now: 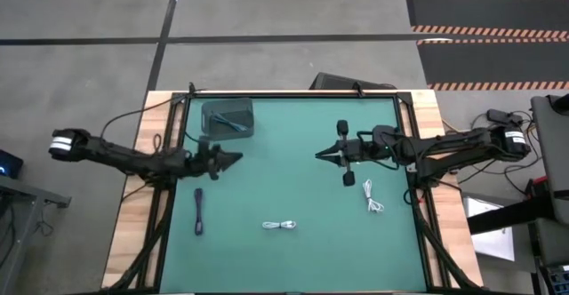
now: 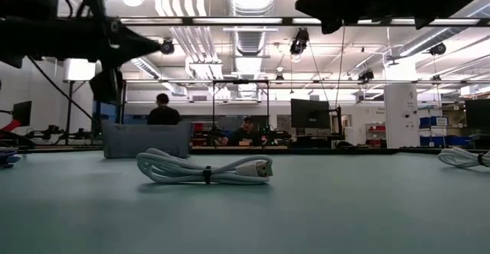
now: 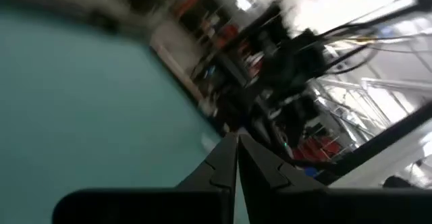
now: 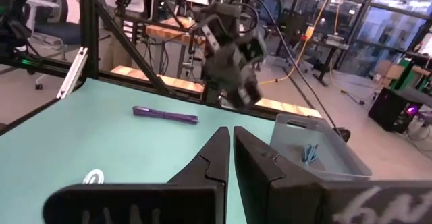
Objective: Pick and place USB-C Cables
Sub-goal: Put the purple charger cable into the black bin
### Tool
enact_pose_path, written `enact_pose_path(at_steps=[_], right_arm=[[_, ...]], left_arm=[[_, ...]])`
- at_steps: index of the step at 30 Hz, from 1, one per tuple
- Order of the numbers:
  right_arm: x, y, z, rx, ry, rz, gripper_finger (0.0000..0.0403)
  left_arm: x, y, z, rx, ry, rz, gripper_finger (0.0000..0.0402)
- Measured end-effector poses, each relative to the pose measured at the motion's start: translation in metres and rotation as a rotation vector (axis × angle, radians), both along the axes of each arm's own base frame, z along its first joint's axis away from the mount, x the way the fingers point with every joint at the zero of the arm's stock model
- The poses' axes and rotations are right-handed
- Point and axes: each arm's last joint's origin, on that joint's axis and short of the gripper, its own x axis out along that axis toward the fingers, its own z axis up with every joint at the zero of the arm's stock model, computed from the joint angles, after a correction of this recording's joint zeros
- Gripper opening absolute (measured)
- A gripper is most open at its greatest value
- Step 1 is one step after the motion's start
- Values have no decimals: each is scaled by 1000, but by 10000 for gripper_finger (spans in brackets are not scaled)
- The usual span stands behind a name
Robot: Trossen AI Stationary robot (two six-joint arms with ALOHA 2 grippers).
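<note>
White looped cable point(image 2: 205, 168) lies nearest on the mat, another white cable point(image 1: 372, 195) right, dark cable point(image 1: 199, 211) left, all clear of both arms. Grey box point(image 1: 228, 117) at far left; high view and right wrist view show a cable point(image 4: 310, 153) inside. Left gripper point(image 1: 233, 157) and right gripper point(image 1: 321, 155) hover mid-table, fingers pinched together, empty

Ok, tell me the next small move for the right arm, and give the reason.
Probably swing the right tool toward the white cable lying nearest it, opening it on the way. That tool hangs shut and empty above mid-mat, and this cable lies on its side, outside the grey box.
</note>
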Motion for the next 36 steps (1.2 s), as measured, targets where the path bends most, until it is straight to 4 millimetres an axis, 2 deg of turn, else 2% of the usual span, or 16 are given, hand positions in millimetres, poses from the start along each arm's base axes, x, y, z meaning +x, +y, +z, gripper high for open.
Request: enact_pose_path(at_steps=[6, 13, 17, 24, 29, 36], right_arm=[[-5, 0, -2, -41, 8, 3, 13], [-6, 1, 1, -46, -5, 3, 13], [-6, 1, 1, -46, -3, 3, 13], [-7, 1, -3, -68, 30, 5, 13], [-7, 0, -4, -83, 39, 5, 13], [-7, 0, -4, -103, 43, 5, 13]], left_arm=[[16, -16, -15, -250, 170, -99, 1], [42, -38, 1, -304, 345, -184, 1], [49, -49, 7, -333, 557, -187, 1], [43, -53, 10, -440, 1045, -79, 1], [38, -56, 7, -551, 1259, -19, 1], [26, -60, -13, -714, 1562, 82, 1]])
